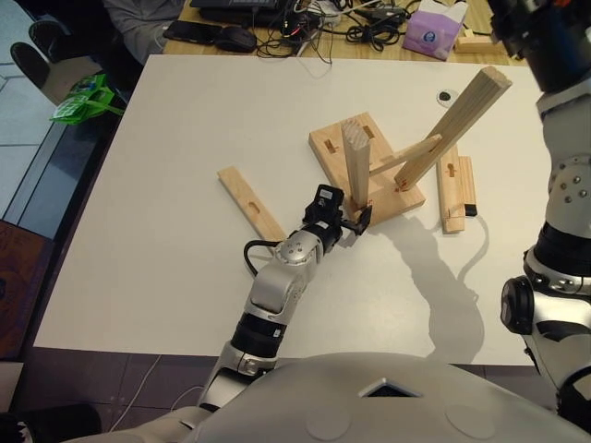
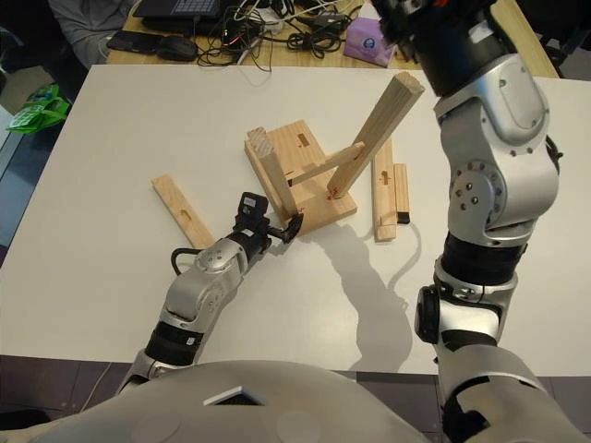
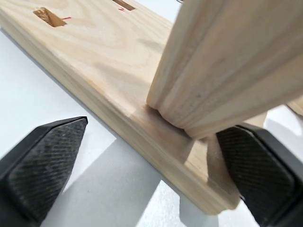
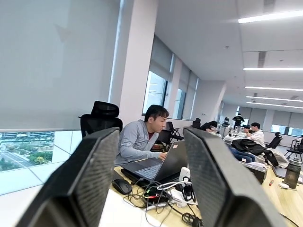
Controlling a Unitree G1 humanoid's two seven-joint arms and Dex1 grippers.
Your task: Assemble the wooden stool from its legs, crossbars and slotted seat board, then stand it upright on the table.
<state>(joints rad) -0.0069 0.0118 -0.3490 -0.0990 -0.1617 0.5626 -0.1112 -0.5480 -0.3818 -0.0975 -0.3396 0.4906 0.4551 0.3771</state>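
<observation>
Left gripper (image 1: 353, 224) first: it's down at the near corner of the seat board (image 1: 332, 152), jaws spread apart with that corner sitting in between them. In the left wrist view one pad (image 3: 42, 161) is clearly off the wood, over bare table, and the other pad (image 3: 258, 172) is right at the end of the corner. We can't tell if that one actually touches. So it's not clamped on anything.

Right gripper (image 4: 151, 132) is raised and pointed out at the room, fingers about half open, nothing between them.

As for the stool, the seat board lies flat on the white table (image 1: 185, 231). One leg (image 1: 355, 166) stands about upright in the slot at the corner where the left gripper is. A second leg (image 1: 452, 129) sits in the slot at the right-hand corner and leans outward to the right. A crossbar (image 1: 397, 161) runs between those two legs.

We also see a loose leg (image 1: 251, 203) lying flat left of the board, just beside the left arm. Two more wooden pieces lie side by side just right of the board, a longer one (image 1: 451, 198) and a shorter one (image 1: 466, 180).
</observation>
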